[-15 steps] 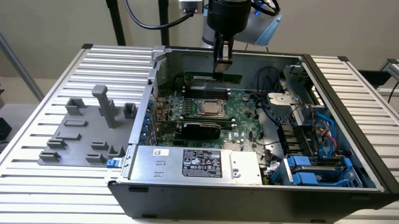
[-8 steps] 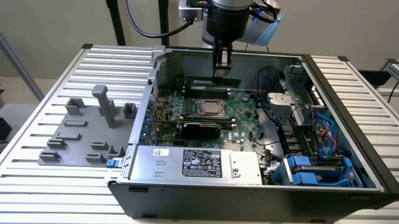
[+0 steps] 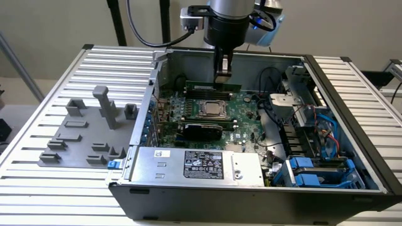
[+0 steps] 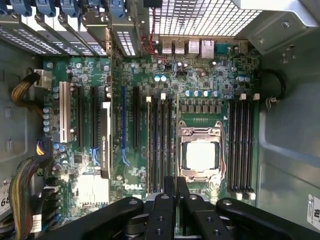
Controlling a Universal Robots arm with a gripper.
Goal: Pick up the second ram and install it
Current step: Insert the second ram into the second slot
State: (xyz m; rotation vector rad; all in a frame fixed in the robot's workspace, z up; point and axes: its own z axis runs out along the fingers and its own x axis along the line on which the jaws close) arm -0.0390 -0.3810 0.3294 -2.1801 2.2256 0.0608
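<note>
The second ram (image 3: 204,87), a narrow green stick with dark chips, stands on its long edge over the far side of the motherboard (image 3: 242,106), just behind the CPU socket (image 3: 213,109). My gripper (image 3: 222,79) comes straight down onto its top edge and is shut on it. Whether the stick's lower edge touches a slot I cannot tell. In the wrist view my gripper (image 4: 176,187) has its black fingers (image 4: 170,192) almost together, above the end of the memory slots (image 4: 160,145) beside the CPU socket (image 4: 200,155); the stick itself is hard to make out there.
The open case has tall walls (image 3: 160,75) around the board. A silver power supply (image 3: 195,165) sits at the front, a black expansion card (image 3: 201,128) behind it, and drive bays with blue parts (image 3: 320,172) and cables on the exterior view's right. A grey fixture block (image 3: 82,136) lies outside on its left.
</note>
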